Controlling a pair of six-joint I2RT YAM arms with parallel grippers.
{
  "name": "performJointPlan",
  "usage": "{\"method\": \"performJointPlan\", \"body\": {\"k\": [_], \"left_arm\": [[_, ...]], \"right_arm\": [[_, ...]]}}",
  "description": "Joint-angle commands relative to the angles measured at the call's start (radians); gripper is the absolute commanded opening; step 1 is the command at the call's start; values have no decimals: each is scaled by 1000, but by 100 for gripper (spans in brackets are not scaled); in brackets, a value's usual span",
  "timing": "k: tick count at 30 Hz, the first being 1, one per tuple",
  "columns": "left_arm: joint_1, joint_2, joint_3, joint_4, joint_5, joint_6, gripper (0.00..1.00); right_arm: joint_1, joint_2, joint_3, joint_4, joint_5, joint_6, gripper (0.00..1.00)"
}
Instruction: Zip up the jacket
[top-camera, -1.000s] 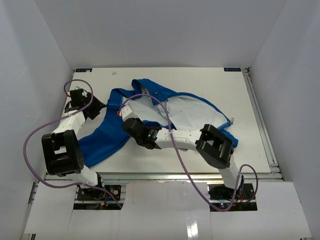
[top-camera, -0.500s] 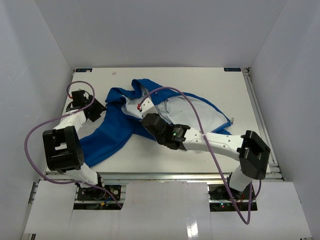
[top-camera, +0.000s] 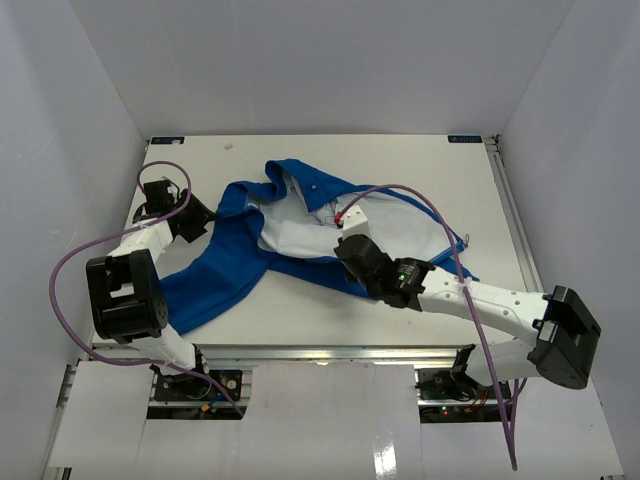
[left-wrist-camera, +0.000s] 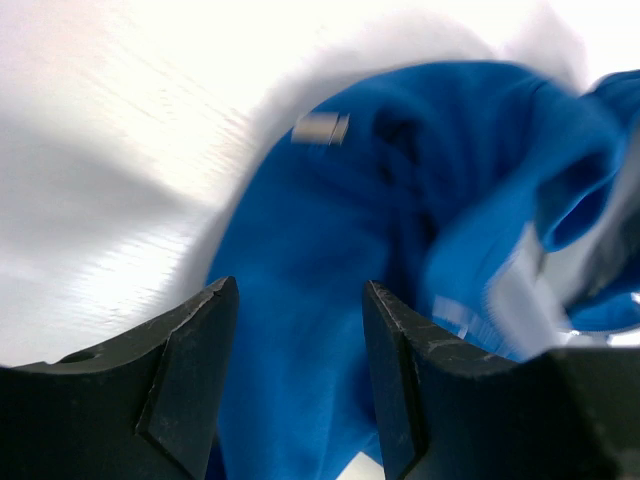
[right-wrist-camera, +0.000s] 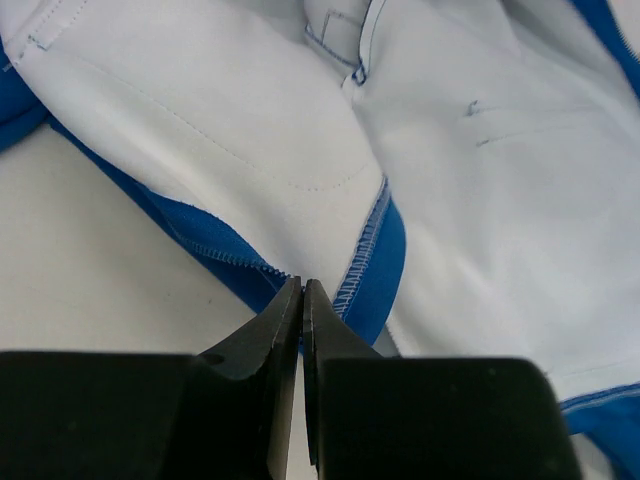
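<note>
Jaws of the right gripper (right-wrist-camera: 302, 284) are pinching shut on the blue zip edge of the jacket (top-camera: 215, 275), which is lying open, lining up, on the table (top-camera: 400, 165); the left gripper (left-wrist-camera: 297, 300) is hanging spread over blue cloth at its left side. Judging the front is being laid out; next is needing both zip ends brought together. Right gripper is sitting further right than a second ago, front panel dragged along

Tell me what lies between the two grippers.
The jacket: its blue fabric and pale lining fill the stretch from left gripper to right gripper, clearest in the top view.
</note>
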Motion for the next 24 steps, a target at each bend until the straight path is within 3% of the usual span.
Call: {"method": "performJointPlan", "body": {"k": [1, 12, 24], "left_arm": [[-5, -17, 16, 77, 105, -10, 64], [-13, -37, 3, 78, 241, -23, 66], [-14, -45, -19, 76, 276, -37, 67]], "right_arm": [[15, -57, -77, 15, -34, 75, 8], [65, -106, -142, 56, -56, 102, 8], [75, -132, -168, 70, -32, 96, 8]]}}
